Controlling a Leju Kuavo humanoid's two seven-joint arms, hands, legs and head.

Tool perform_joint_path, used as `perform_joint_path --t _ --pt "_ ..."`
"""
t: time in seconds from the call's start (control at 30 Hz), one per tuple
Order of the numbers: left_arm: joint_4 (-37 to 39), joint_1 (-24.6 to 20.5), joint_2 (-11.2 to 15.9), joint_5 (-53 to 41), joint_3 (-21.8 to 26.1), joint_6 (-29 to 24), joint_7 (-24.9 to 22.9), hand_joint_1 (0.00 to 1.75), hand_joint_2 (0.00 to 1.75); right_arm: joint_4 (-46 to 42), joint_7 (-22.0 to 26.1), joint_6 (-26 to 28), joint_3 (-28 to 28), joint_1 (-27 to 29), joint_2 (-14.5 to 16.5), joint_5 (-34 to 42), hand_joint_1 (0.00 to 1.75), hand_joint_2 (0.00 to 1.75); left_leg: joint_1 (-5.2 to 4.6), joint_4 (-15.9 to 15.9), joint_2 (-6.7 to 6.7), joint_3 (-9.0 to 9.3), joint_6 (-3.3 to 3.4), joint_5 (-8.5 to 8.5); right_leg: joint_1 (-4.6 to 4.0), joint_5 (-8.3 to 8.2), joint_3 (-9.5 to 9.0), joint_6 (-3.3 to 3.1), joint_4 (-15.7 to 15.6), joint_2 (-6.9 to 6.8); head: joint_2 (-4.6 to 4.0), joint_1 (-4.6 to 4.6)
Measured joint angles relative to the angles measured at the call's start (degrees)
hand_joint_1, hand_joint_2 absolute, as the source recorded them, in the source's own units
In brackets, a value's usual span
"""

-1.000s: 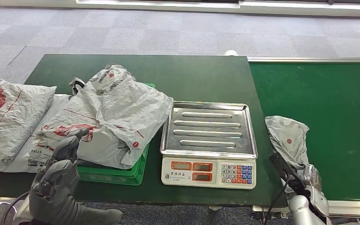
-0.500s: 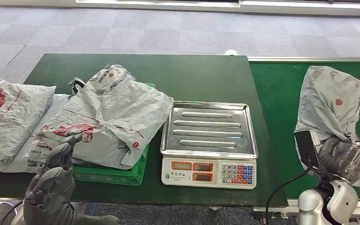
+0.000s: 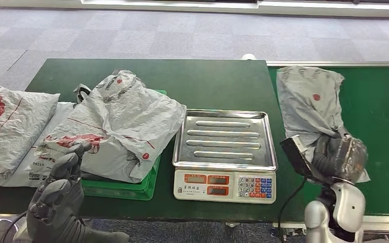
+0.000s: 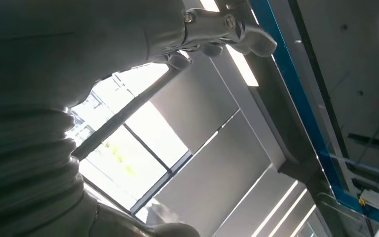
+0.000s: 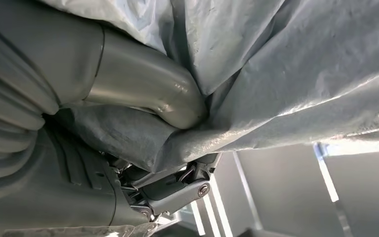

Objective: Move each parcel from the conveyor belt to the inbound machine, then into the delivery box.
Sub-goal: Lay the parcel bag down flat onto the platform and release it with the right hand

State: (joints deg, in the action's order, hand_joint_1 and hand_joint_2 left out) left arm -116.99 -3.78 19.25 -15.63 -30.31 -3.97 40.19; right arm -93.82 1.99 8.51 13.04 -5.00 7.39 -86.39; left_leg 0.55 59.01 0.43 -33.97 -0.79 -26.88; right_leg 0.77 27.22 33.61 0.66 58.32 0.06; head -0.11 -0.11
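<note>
My right hand (image 3: 340, 156) grips a grey plastic parcel (image 3: 311, 101) and holds it up over the near left part of the green conveyor belt (image 3: 380, 121), just right of the scale. Close up, the right wrist view shows the parcel's grey film (image 5: 296, 84) bunched against my thumb (image 5: 143, 89). The inbound machine is a weighing scale (image 3: 225, 152) with a bare steel pan. My left hand (image 3: 56, 195) hovers low at the table's near left edge, fingers apart, holding nothing. The green delivery box (image 3: 126, 186) is heaped with grey parcels (image 3: 119, 126).
Two more grey parcels with red print (image 3: 10, 131) lie on the dark green table (image 3: 202, 83) left of the box. A black cable (image 3: 288, 207) hangs below my right wrist. The left wrist view shows my own grey hand against ceiling and windows.
My right hand has lifted the parcel off the belt and carried it left toward the scale. The left hand has barely shifted.
</note>
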Motion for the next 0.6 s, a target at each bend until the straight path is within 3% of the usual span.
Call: perform_joint_path --t 0.27,0.57,0.6 --pt "1.6 -2.5 0.5 1.9 -3.1 -1.9 0.0 0.0 1.75 17.4 -2.1 2.2 -11.6 -5.5 -0.7 1.0 1.75 1.75 0.03 0.0 -0.09 0.0 -0.07 0.07 -0.03 -0.05 -0.01 -0.05 0.0 -0.05 0.0 0.0" --pt "2.7 -3.4 0.5 1.9 -4.0 -2.0 0.0 0.0 1.75 24.0 -2.1 2.6 -14.7 -7.3 -1.1 1.4 1.75 1.75 0.03 0.0 -0.1 -0.05 -0.06 0.03 -0.03 -0.02 0.05 -0.05 0.0 -0.05 0.0 0.0" --pt "2.8 -3.4 0.5 1.9 -4.0 -2.0 0.0 0.0 1.75 24.2 -2.1 2.6 -14.8 -7.4 -1.1 1.4 1.31 1.75 0.03 0.0 -0.1 -0.05 -0.06 0.03 -0.03 -0.02 0.05 -0.05 0.0 -0.05 0.0 0.0"
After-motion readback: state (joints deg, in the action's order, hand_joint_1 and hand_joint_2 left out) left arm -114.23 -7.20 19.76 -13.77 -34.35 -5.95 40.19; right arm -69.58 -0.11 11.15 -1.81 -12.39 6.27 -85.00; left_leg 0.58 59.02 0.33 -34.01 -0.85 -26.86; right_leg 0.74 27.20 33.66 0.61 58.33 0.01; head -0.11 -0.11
